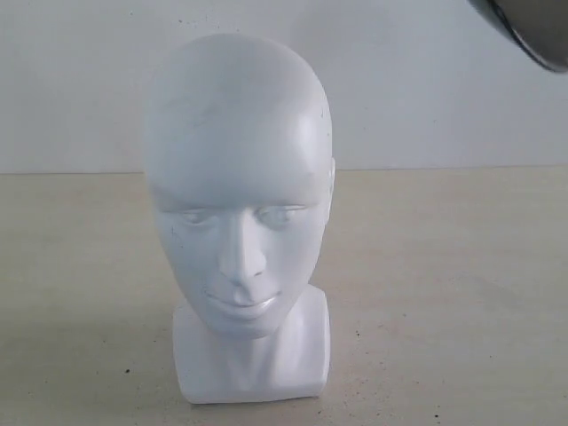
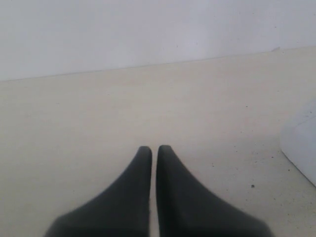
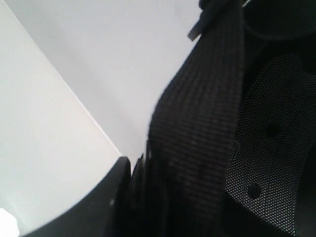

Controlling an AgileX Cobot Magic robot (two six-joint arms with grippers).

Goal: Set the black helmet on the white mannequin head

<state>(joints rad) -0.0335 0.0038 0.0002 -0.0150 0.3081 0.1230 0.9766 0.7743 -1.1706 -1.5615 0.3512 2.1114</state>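
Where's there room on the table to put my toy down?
Bare table lies on both sides of the white mannequin head, out to the picture's edges. Crowded only up at top right, where the black helmet hangs in the air.

One bench (image 1: 461,293) carries one white mannequin head (image 1: 240,160), which has two moulded eyes (image 1: 197,217), one nose (image 1: 241,257), one pair of lips (image 1: 244,303) and one blocky base (image 1: 257,364). There is one black helmet (image 1: 532,27), seen in the exterior view only as a sliver. The right wrist view shows one woven strap (image 3: 207,123) and one mesh pad (image 3: 281,98) bearing two round studs (image 3: 271,131). One end effector can be counted in full, the left end effector (image 2: 154,148), which has two fingers (image 2: 133,187).
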